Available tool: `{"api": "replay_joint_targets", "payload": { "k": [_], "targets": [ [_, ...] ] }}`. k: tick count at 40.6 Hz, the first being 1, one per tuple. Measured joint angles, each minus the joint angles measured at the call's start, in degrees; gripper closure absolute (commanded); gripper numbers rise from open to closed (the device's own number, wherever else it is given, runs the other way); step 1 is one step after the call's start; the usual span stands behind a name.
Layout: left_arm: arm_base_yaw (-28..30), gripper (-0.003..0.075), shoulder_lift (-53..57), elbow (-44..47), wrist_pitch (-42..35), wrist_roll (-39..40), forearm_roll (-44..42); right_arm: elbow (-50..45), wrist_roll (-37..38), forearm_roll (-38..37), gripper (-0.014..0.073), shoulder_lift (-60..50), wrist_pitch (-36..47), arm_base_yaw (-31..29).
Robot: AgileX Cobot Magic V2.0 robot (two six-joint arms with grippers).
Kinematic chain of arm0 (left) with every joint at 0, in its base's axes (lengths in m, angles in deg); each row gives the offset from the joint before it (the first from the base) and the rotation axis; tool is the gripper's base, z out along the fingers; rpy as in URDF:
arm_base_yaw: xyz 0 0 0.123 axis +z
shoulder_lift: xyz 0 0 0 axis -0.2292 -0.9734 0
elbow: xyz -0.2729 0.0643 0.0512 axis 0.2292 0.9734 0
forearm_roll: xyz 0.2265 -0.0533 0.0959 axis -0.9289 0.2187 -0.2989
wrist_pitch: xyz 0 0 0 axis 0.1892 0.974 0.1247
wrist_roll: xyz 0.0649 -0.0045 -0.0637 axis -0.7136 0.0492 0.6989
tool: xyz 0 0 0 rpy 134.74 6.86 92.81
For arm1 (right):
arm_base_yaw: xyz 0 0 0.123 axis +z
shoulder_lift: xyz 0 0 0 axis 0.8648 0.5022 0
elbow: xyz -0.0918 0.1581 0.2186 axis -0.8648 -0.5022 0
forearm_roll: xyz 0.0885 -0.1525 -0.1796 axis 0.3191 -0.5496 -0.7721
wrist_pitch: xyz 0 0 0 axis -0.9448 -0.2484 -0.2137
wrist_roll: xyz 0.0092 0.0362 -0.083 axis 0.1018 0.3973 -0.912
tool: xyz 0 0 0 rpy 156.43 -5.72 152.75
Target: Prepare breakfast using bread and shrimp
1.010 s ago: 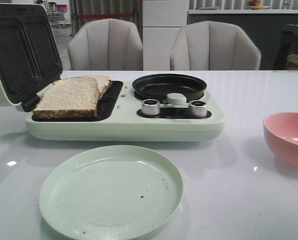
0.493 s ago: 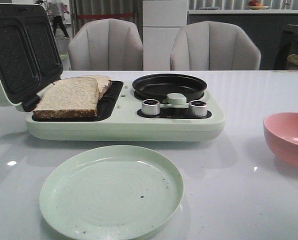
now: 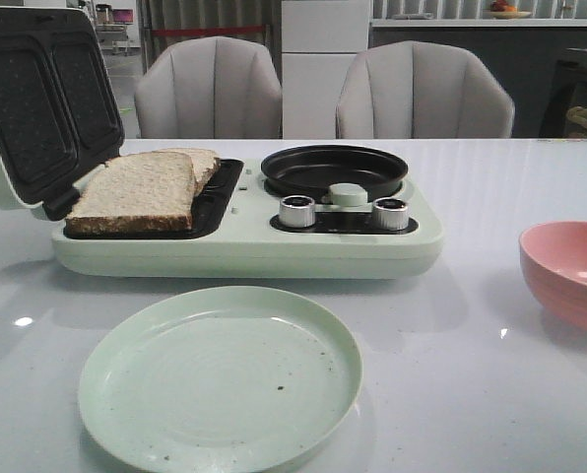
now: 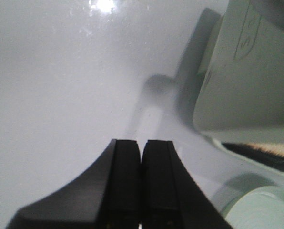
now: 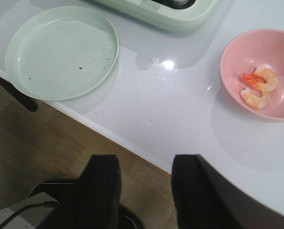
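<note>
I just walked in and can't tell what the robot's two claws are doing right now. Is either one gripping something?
Left gripper: closed, holding nothing, above bare table.
Right gripper: open, empty, above the table edge, short of the pink bowl.

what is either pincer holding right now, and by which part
Nothing is held. The left pincer is shut with nothing between its fingers, over bare table. The right pincer is open and empty, apart from the shrimp in the pink bowl.
</note>
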Motion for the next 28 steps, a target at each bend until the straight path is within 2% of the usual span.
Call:
{"api": "replay_joint_targets", "payload": {
  "k": [11,19,28],
  "targets": [
    [0.34,0.0622,-7.52,-4.76,-5.29,0.0,9.48,0.0,0.0,0.0,0.0211,0.0,0.0,0.0],
    [0.06,0.0622,-11.32,-7.56,-7.14,0.0,11.19,0.0,0.0,0.0,0.0211,0.0,0.0,0.0],
    [-3.44,0.0622,-13.65,-8.04,-11.36,0.0,11.75,0.0,0.0,0.0,0.0211,0.0,0.0,0.0]
  ]
}}
